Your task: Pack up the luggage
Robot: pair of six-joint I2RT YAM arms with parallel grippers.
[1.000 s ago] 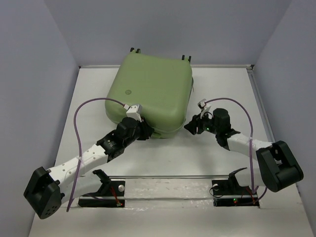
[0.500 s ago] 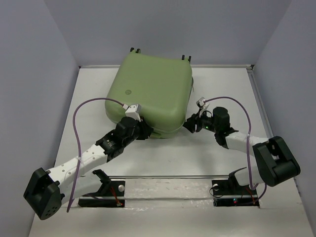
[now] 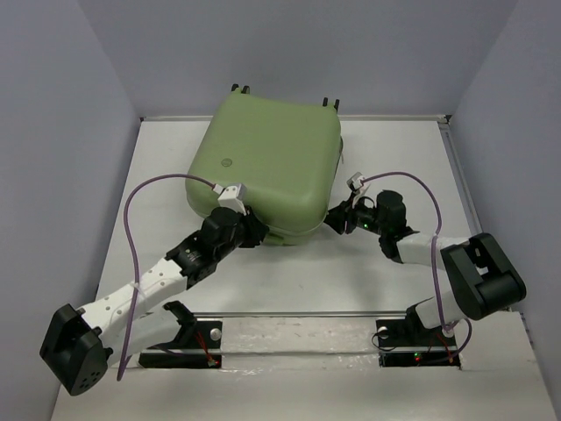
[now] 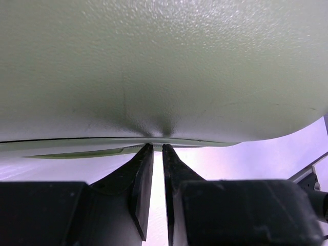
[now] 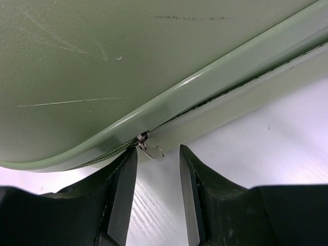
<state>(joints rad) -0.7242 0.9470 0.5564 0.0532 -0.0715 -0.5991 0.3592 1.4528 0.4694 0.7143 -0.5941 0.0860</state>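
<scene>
suitcase [image 3: 272, 162]: one, closed, far-centre on the table [image 3: 394, 158], both grippers at its near edge
left gripper [image 4: 157, 146]: fingertips nearly together against the seam [image 4: 77, 139] (nothing seen between)
right gripper [image 5: 158, 149]: jaws apart, straddling one zipper pull [image 5: 147, 147]

The luggage [image 3: 272, 167] lies at the back middle of the counter [image 3: 394, 158], the left claw [image 3: 260, 231] at its near edge, the right claw [image 3: 334, 217] at its near right corner.

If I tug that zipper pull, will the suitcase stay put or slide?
The suitcase probably slides: it lies flat on a smooth table. Its hard shell likely will not flex. The thin metal zipper pull looks floppy and slippery.
</scene>
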